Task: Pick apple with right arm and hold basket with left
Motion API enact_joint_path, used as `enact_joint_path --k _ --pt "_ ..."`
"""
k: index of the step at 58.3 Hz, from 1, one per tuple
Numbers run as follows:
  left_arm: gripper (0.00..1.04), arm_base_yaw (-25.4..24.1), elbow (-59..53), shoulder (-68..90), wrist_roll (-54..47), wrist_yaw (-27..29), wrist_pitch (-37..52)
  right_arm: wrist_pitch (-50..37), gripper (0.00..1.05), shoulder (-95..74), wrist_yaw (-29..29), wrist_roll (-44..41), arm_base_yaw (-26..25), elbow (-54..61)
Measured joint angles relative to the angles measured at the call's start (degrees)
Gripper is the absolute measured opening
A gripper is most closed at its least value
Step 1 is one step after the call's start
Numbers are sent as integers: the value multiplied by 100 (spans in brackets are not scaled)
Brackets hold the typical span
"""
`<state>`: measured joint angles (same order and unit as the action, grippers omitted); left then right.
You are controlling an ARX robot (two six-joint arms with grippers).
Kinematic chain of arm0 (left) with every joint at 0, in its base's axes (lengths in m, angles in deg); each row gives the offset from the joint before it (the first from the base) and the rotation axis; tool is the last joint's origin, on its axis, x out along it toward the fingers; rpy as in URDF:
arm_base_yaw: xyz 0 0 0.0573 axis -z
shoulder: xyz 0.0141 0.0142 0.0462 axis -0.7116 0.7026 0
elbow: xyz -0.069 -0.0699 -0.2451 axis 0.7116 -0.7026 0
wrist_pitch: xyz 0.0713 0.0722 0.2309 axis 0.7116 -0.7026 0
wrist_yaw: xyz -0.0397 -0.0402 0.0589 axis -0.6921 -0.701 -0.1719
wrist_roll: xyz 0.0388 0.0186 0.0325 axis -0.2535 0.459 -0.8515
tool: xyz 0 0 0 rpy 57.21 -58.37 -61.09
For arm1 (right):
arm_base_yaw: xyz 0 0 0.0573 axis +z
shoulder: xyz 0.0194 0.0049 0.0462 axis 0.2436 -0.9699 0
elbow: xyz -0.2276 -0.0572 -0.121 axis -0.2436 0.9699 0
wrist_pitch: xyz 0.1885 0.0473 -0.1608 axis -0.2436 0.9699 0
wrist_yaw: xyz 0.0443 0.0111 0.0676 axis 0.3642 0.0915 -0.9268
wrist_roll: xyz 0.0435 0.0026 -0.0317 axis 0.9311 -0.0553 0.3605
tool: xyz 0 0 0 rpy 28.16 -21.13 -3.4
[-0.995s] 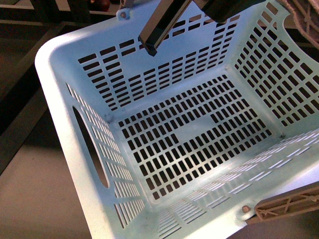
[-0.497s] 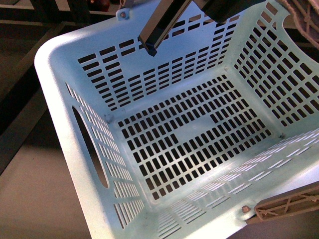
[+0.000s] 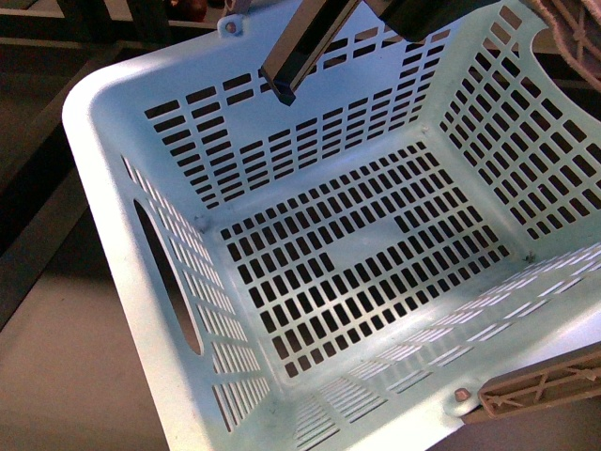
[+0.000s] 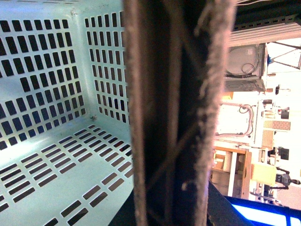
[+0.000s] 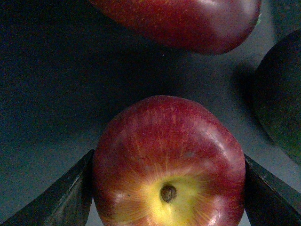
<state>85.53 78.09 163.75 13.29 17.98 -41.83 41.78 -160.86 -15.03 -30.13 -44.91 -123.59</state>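
The pale mint-green basket (image 3: 141, 244) fills the front view, tilted, its slotted floor bare. Its brownish ribbed handle (image 3: 545, 385) shows at the lower right and again at the top right. In the left wrist view the handle (image 4: 174, 113) runs straight across the picture, close up, and my left gripper is shut on it; the basket's inner wall (image 4: 42, 70) lies beside it. In the right wrist view my right gripper (image 5: 168, 188) is shut on the red apple (image 5: 167, 155) with its yellow stem patch, one dark finger (image 5: 66, 197) on each side.
A dark arm link (image 3: 310, 42) crosses above the basket's far wall. Beside the apple lie a dark red fruit (image 5: 183, 21) and a dark green round fruit (image 5: 282, 103) on a dark surface. Shelving and furniture (image 4: 249, 155) show beyond the handle.
The basket has shifted very slightly to the left and up in the front view. Nothing else has visibly moved.
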Motion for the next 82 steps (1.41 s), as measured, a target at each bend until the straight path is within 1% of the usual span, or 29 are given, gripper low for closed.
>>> enact_joint_path --k 9,16,20,23,31,37,45,50,53,55,60,62,69,74,78,81,82 --pt "7 0 0 -2 2 -4 0 48 74 844 -372 -46 -219 503" --pt "7 0 0 0 0 0 0 422 74 1912 -835 7 -267 901" --pt "7 0 0 0 2 -4 0 839 74 2787 -1191 166 -219 1099" --pt "7 0 0 0 2 -4 0 1097 74 3331 -1329 293 -160 1172" --pt "7 0 0 0 0 0 0 1733 74 4723 -1488 647 77 1196" --pt "7 0 0 0 2 0 0 2214 74 5877 -1478 997 435 1115" --pt "7 0 0 0 0 -2 0 2494 74 6732 -1346 1464 973 1029" --pt "7 0 0 0 2 -2 0 2568 74 7069 -1147 1742 1471 1021" --pt "7 0 0 0 0 -2 0 2586 74 7171 -986 1926 1856 1021" --pt "7 0 0 0 0 -2 0 2586 74 7187 -920 1987 2009 1023" --pt "7 0 0 0 0 -2 0 2568 74 7184 -662 2184 2625 1036" --pt "7 0 0 0 2 -2 0 2544 74 7178 -597 2221 2774 1054" --pt "7 0 0 0 0 -2 0 2459 74 7060 -306 2444 3545 1189" --pt "7 0 0 0 2 -4 0 2435 74 6979 -208 2549 3803 1307" --pt "7 0 0 0 2 -2 0 2433 74 6933 -192 2618 3915 1394" --pt "7 0 0 0 0 0 0 2430 79 6916 -157 2640 3967 1456" --pt "7 0 0 0 0 4 0 2420 85 6911 -131 2682 3993 1508"
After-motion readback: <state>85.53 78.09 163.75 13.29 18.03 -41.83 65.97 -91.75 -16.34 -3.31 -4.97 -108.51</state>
